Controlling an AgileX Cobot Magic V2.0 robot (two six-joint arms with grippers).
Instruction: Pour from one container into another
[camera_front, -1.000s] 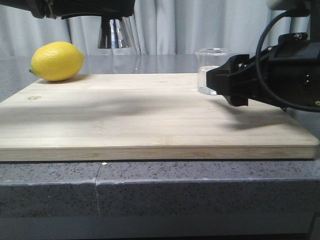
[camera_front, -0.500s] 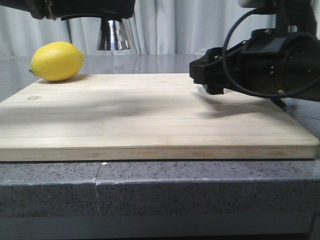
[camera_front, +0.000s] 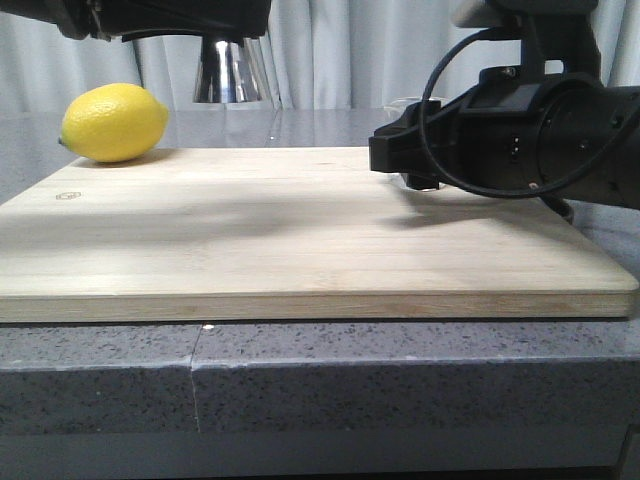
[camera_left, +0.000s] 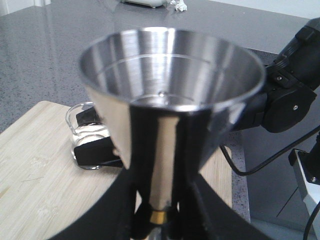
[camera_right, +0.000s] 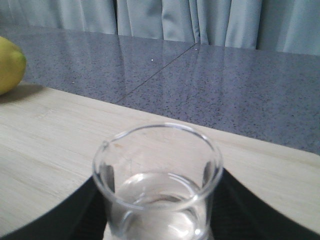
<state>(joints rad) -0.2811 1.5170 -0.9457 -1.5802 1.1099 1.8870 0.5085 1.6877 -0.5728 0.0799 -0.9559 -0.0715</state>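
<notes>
The steel jigger (camera_left: 170, 100) fills the left wrist view, and my left gripper (camera_left: 160, 200) is shut on its waist near the gold band (camera_left: 159, 216). In the front view the jigger (camera_front: 232, 72) hangs high at the back left under the left gripper (camera_front: 230, 25). The glass beaker (camera_right: 157, 185) holds clear liquid and stands on the wooden board (camera_front: 300, 230) at its far right. My right gripper (camera_right: 159, 200) is closing on it, with a black finger (camera_right: 75, 215) at each side. In the front view the right gripper (camera_front: 405, 150) hides nearly all of the beaker.
A yellow lemon (camera_front: 113, 122) lies at the board's far left corner. The board rests on a grey speckled counter (camera_front: 300, 380). The right arm's body and cables (camera_front: 540, 130) stand over the board's right end. Curtains hang behind.
My right gripper has slid left over the board until its fingers enclose the beaker, which it now hides in the front view. The left arm and jigger have stayed put.
</notes>
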